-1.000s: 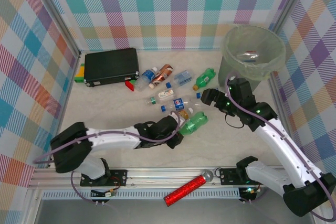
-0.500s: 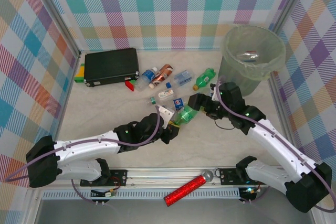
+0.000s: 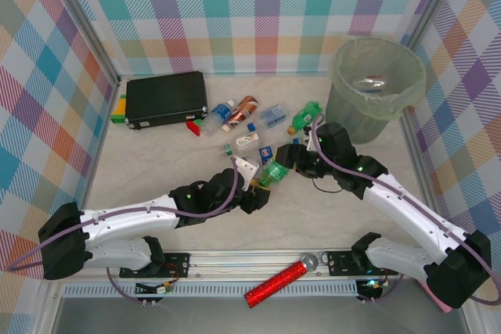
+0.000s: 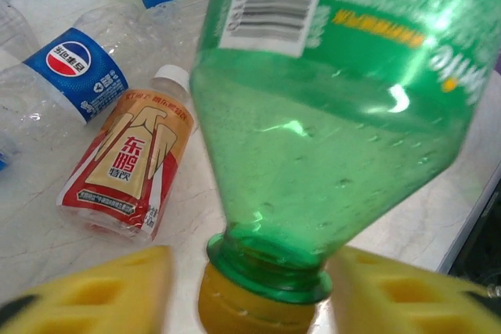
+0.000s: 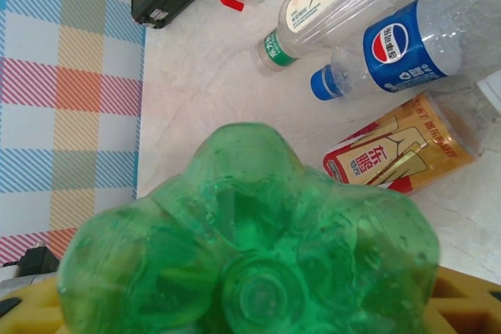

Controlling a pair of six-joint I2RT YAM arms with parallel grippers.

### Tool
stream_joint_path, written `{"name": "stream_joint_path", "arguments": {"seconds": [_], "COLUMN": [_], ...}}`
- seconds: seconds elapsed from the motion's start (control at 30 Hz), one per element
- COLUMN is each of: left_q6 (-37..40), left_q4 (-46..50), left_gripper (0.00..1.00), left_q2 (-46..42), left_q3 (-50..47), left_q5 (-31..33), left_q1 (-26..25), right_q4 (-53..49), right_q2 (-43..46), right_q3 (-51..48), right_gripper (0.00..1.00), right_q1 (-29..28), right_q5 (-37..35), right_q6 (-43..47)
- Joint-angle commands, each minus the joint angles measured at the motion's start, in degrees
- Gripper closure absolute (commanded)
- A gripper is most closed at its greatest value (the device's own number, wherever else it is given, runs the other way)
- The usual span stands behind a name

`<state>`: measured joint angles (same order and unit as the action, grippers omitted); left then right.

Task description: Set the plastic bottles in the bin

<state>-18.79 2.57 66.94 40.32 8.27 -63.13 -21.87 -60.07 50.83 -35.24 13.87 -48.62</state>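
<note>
Pale marbled table (image 3: 149,170), checked walls on three sides. Nearest, on the front rail between the arm bases: tube (image 3: 275,283), red and glittery, lying flat.

Further in, mid-table: green bottle (image 3: 273,172), tilted, spanning between both grippers. At its neck end, left gripper (image 3: 252,190), jaws standing apart. Seen from the left wrist, yellow fingers (image 4: 102,291) flank the yellow cap (image 4: 250,307) with a gap on each side, touching nothing. At its base end, right gripper (image 3: 288,156), clamped on the bottle. Seen from the right wrist, lobed green base pressed between the yellow pads (image 5: 466,303).

Just beyond, lying flat and close together: red-gold bottle (image 4: 129,166), Pepsi bottle (image 4: 74,68) with blue cap and label, white-labelled bottle (image 3: 246,141) with green cap.

Further back, a loose row: blue-labelled bottle (image 3: 219,113), brown-labelled bottle (image 3: 243,111), small clear bottle (image 3: 272,116), second green bottle (image 3: 304,117) with yellow cap.

Far left: black case (image 3: 166,98), flat on the table. Far right corner: bin (image 3: 352,115), upright, pale green with thin liner, one clear bottle visible inside.
</note>
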Motion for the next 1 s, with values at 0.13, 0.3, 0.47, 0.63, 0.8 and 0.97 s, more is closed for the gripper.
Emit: {"name": "stream_joint_path", "arguments": {"seconds": [0.13,0.3,0.47,0.63,0.8,0.97], "left_q6": [-0.66,-1.42,-2.39,-2.90,-2.90,-3.27], "left_q4": [1.65,3.44,4.83,6.06,8.09,9.55], "left_gripper": [0.00,0.00,0.01,0.00,0.00,0.00], "left_q2": [-6.79,-11.81,-16.70,-21.22,-24.27,-26.02], "left_q3": [-0.09,-1.92,-3.73,-5.05,-5.41,-5.42], "left_q5": [2.04,4.74,8.03,9.67,10.35,10.07], "left_q1": [-0.37,-0.37,-0.33,-0.32,-0.32,-0.36], "right_q4": [-13.10,-18.56,-18.93,-20.36,-18.62,-16.47], "right_q2": [0.81,-1.02,-4.29,-10.59,-15.93,-22.88], "right_q3": [14.96,25.26,34.71,44.49,50.50,57.21], "right_gripper": [0.45,0.48,0.48,0.46,0.48,0.48], "right_q1": [0.07,1.08,4.03,11.23,18.74,23.82], "right_q5": [-16.92,-30.91,-40.82,-44.99,-45.82,-49.27], "right_q6": [8.82,16.41,25.05,31.31,35.45,39.84]}}
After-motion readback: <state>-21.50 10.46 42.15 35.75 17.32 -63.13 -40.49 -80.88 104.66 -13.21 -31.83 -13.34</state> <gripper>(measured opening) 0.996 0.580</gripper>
